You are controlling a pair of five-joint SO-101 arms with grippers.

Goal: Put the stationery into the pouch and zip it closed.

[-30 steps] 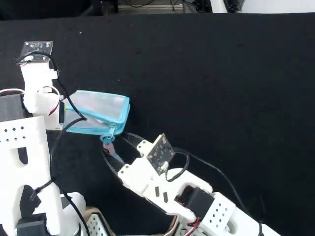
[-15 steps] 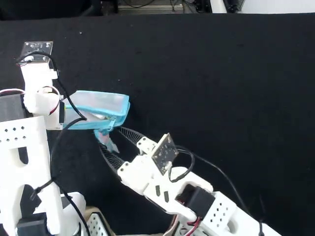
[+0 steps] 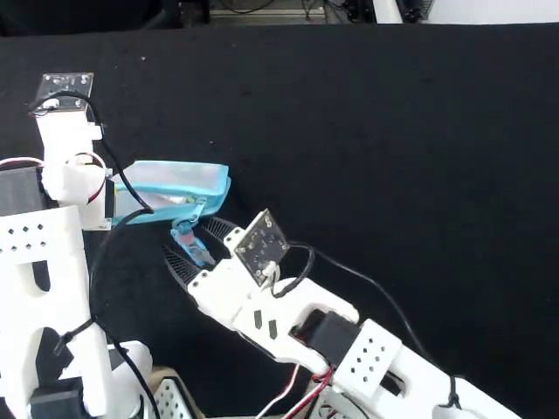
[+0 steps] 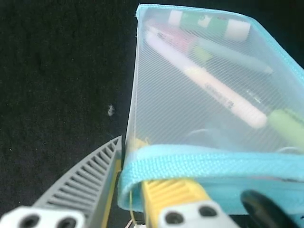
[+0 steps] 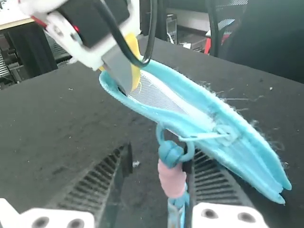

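The right gripper point(image 5: 159, 153) is released. Its fingers stand on both sides of the pink and blue zipper pull point(image 5: 172, 178), which hangs down from the pouch point(image 5: 199, 118). The left gripper point(image 4: 127, 156) is clenched on one end of the pouch, over the left part of the black table point(image 3: 393, 131). Pens point(image 4: 209, 90) lie inside the pouch.

Even, diffuse light falls on the matte black worktop point(image 3: 393, 131), which swallows shadows. White arm housings point(image 3: 52, 262) glare near overexposure. Light glows softly through the translucent pouch point(image 4: 190, 118).
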